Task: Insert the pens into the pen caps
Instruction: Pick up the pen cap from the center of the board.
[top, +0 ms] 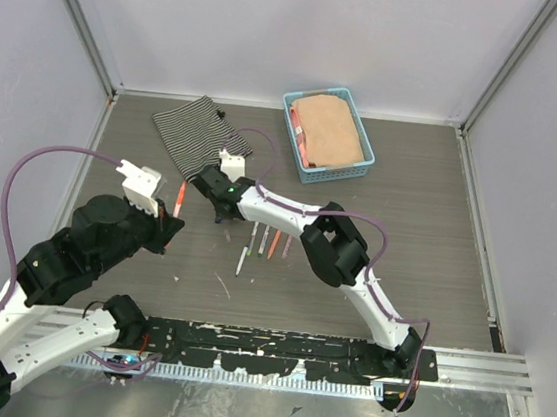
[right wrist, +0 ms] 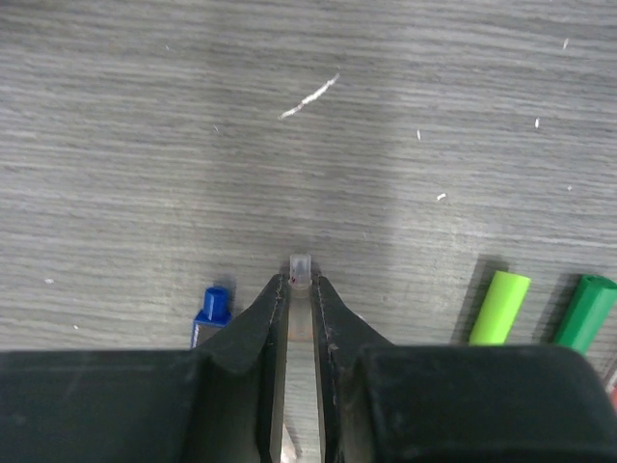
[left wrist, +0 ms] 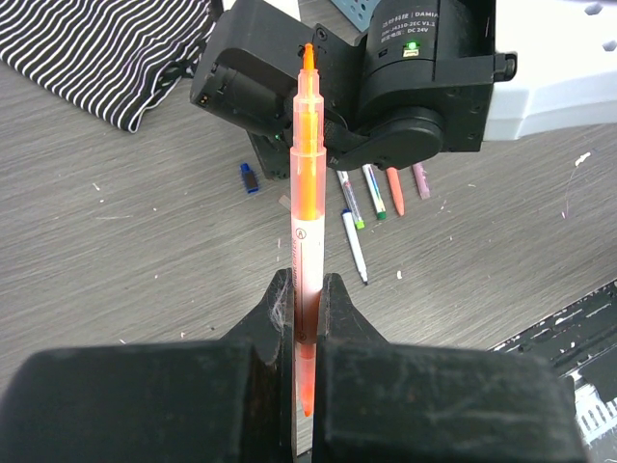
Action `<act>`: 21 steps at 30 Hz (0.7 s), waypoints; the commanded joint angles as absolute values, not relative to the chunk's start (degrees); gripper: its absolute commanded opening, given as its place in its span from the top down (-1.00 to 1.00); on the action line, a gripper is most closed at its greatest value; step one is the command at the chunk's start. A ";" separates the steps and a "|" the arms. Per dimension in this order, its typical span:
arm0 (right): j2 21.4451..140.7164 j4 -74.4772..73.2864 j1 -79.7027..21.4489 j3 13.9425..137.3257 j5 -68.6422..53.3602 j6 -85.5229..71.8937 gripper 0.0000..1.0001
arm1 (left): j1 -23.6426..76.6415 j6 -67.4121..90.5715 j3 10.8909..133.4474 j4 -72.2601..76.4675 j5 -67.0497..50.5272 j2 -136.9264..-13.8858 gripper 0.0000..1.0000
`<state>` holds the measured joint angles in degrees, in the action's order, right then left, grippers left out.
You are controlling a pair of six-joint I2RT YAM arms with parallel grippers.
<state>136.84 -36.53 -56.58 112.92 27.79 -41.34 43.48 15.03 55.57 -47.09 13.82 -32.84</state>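
In the left wrist view, the left claw (left wrist: pixel 307 313) is seen at the bottom centre, clenched on a slim orange-and-white marker pen (left wrist: pixel 308 193). The pen is held pointing up the frame, with its orange tip uncovered. In the right wrist view, the right claw (right wrist: pixel 301 289) is clamped on a tiny translucent plastic cap (right wrist: pixel 301 264). The end of this cap is seen just past the fingertips at the lower centre, close over the grey wood-grain table (right wrist: pixel 386 116). A small dark blue plastic cap (right wrist: pixel 212 307) is found on the table just left of that claw. A light-green pen end (right wrist: pixel 499 307) and a dark green pen end (right wrist: pixel 584 311) are seen at the lower right. In the top view, several loose pens (top: pixel 274 243) are laid side by side at the centre. A black-and-white striped cloth (top: pixel 198 134) and a blue plastic basket (top: pixel 335 173) are placed at the upper middle.
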 commanded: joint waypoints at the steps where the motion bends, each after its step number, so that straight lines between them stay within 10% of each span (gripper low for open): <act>1: 133.96 -44.47 -56.97 110.49 25.16 -37.64 0.66 | 43.33 14.60 55.37 -46.74 13.36 -33.17 1.00; 21: 133.59 -48.96 -56.95 109.59 17.39 -34.24 0.48 | 43.30 14.68 55.37 -46.66 13.01 -33.57 1.00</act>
<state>133.38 -43.48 -56.51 109.62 22.00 -35.77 43.48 15.05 55.57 -47.09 13.58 -33.58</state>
